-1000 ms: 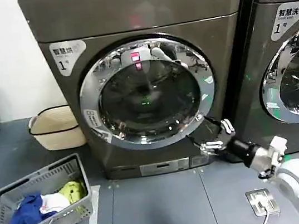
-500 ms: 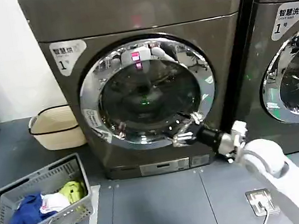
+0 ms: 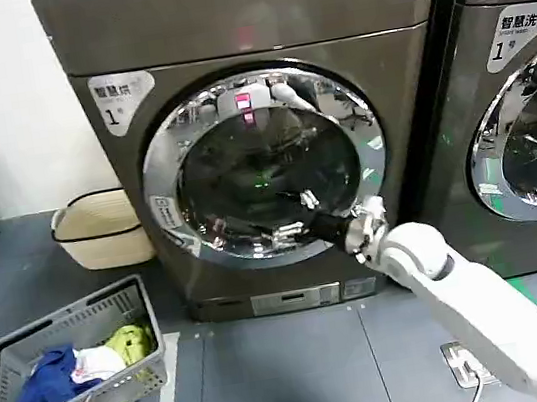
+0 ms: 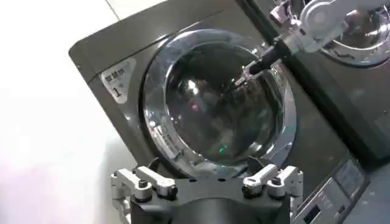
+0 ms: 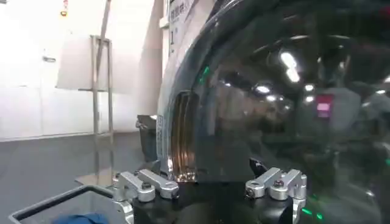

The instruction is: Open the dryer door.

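Grey floor tiles [image 3: 272,362] run beneath two front-loading machines set side by side against a white wall; the near dryer [image 3: 242,23] stands at centre with a second, LG-marked machine [image 3: 522,72] at its right. The dryer door [image 3: 265,166], a chrome ring around dark glass, sits flush in the dryer front and remains closed. A grey laundry basket [image 3: 1,372] with blue and yellow clothes stands at the floor's near left corner, and a cream tub [image 3: 103,241] sits against the dryer's left side. The right gripper [image 3: 296,214] has travelled leftward across the last second, from beside the door's lower right rim to a position over the lower glass, jaws parted and holding nothing; contact with the glass cannot be confirmed. The left gripper [image 4: 207,182] is raised facing the door from well back, jaws apart and empty. Assessment: the approach has overshot the right rim, so no pull has begun; a grip on the door's edge is still required.
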`<act>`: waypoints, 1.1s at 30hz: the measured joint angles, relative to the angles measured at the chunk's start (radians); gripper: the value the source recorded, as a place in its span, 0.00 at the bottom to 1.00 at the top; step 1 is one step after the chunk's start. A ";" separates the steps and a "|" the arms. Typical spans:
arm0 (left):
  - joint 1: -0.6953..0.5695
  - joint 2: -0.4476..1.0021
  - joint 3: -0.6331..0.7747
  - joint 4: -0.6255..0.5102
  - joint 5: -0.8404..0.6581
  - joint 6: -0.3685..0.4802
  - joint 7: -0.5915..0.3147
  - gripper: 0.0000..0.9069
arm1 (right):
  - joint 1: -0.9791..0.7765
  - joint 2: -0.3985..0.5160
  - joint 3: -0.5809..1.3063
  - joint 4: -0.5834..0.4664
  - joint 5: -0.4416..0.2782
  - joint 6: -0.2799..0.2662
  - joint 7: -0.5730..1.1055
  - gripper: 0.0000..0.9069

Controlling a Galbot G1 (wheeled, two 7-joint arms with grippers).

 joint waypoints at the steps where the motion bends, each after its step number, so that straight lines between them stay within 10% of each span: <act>1: 0.000 -0.001 0.000 -0.001 0.001 0.000 0.000 1.00 | 0.007 0.006 -0.008 -0.008 -0.001 0.001 0.000 1.00; 33: 0.008 -0.013 0.003 -0.013 0.008 0.005 0.001 1.00 | 0.152 0.219 -0.143 -0.214 -0.032 0.018 0.046 1.00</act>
